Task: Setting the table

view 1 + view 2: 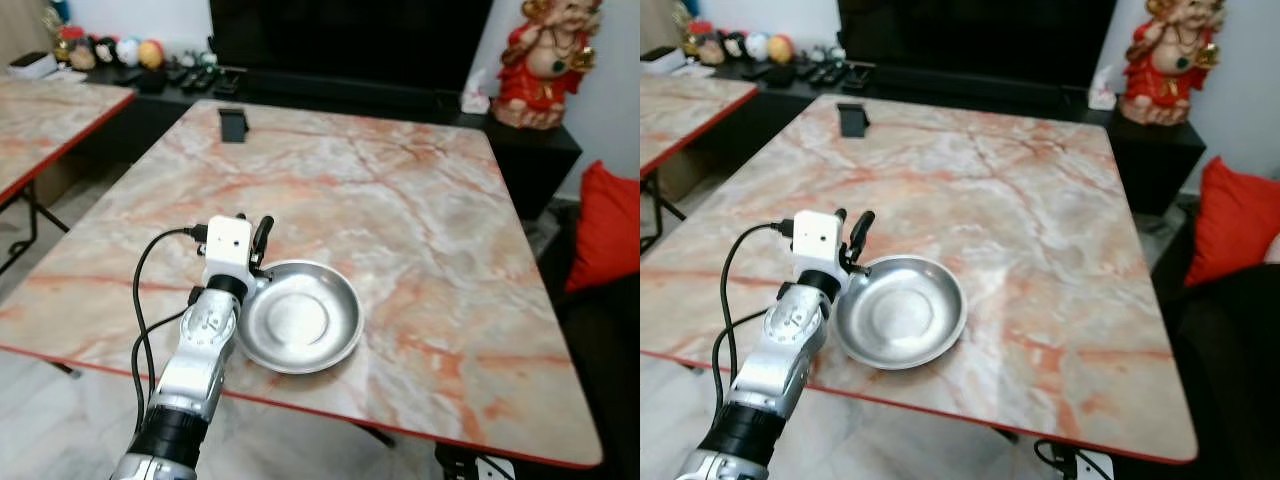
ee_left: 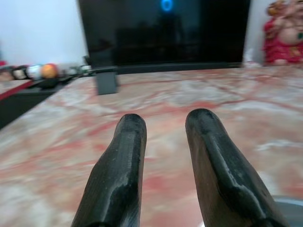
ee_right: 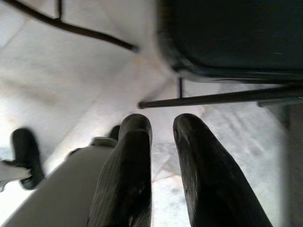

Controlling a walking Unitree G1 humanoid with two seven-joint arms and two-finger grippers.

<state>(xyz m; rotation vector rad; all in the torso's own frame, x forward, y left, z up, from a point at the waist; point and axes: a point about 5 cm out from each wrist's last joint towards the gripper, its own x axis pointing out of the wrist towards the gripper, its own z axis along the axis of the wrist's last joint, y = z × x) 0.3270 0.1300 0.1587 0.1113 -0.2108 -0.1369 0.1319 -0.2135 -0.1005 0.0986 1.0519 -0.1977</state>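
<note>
My left gripper (image 1: pixel 258 236) beside bowl (image 1: pixel 297 316) — fingers narrow, empty; bowl near table (image 1: pixel 420 200) edge — nudge could tip it off.

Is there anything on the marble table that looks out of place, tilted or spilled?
Nothing stands out. The steel bowl sits level and empty near the front edge of the marble table, the left hand at its rim. Nothing is spilled.
</note>
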